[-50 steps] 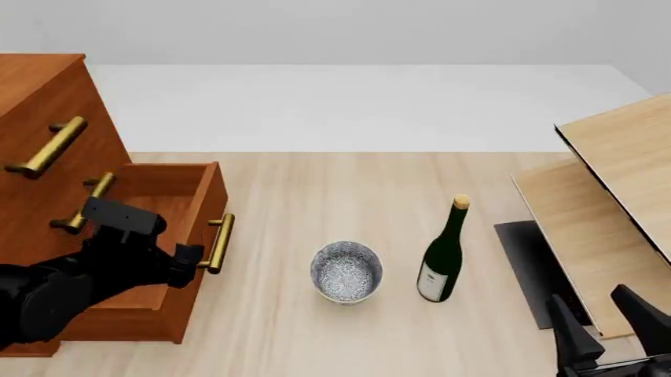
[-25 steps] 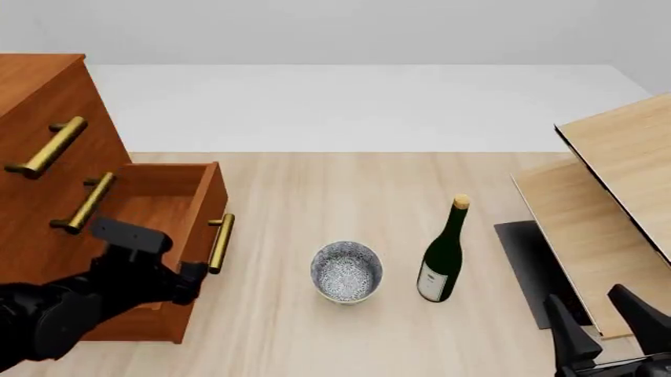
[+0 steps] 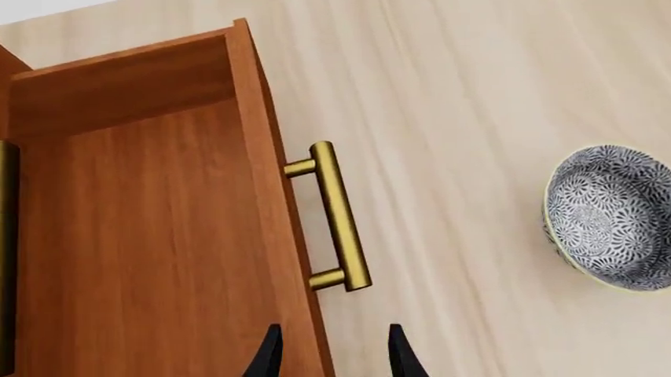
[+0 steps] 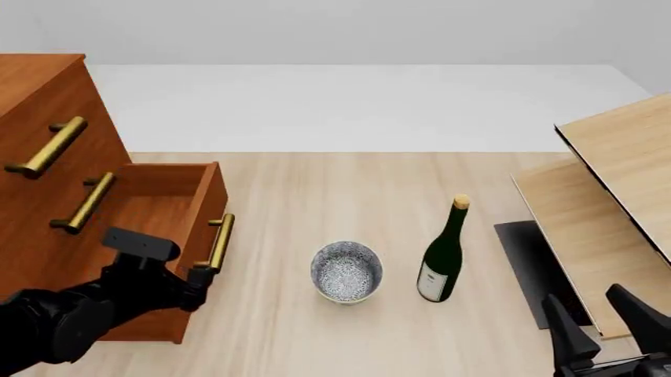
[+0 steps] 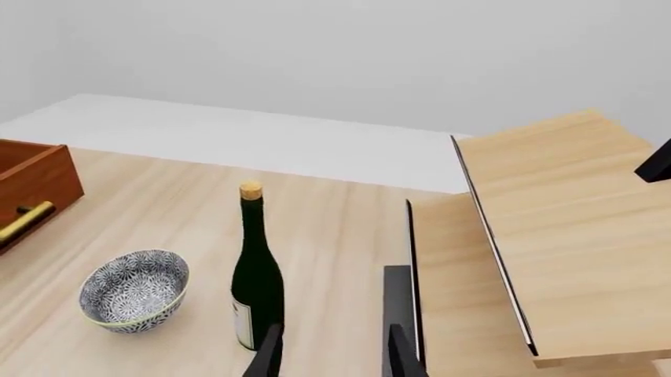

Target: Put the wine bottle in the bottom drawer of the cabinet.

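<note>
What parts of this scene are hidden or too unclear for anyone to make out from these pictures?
- Bottom drawer: front view, the left arm covers its near floor.
- Wine bottle: label print too small in every view.
- Right gripper: front view, cut off by the bottom edge.
- Cabinet: front view, cut off at the left edge.
- Bowl: left wrist view, cropped at the frame edge.

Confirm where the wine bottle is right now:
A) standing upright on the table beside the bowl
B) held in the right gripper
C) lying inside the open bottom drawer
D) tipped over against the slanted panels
A: the wine bottle stands upright on the table just right of the bowl, clear of the open bottom drawer; the right gripper is open and holds nothing.
</note>
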Available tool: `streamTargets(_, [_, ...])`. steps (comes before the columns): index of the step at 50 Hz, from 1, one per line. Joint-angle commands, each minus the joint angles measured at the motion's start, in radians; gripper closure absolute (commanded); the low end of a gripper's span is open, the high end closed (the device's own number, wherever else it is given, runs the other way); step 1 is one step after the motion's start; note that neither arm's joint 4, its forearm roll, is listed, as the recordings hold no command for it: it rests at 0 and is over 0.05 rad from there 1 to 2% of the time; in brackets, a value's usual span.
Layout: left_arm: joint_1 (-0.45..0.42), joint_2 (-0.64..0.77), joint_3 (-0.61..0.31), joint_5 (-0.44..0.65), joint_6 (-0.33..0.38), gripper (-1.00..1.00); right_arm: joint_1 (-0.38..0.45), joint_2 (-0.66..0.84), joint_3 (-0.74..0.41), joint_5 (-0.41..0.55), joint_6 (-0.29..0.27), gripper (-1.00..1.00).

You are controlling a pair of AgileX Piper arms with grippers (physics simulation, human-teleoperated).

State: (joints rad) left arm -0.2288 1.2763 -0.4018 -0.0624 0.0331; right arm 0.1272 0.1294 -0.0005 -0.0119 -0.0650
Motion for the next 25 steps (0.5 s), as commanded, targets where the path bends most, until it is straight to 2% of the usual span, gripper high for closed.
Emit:
streamTargets(1, [0.003,0.038,0.011,-0.04,-0.007,-1.0,0.001,0.004,0.0,-0.002,0.0,-1.0])
streamTargets(25, [-0.052,0.025,0.027,-0.04,-0.039,-1.0,0.003,0.006,0.0,-0.004,0.002,-1.0])
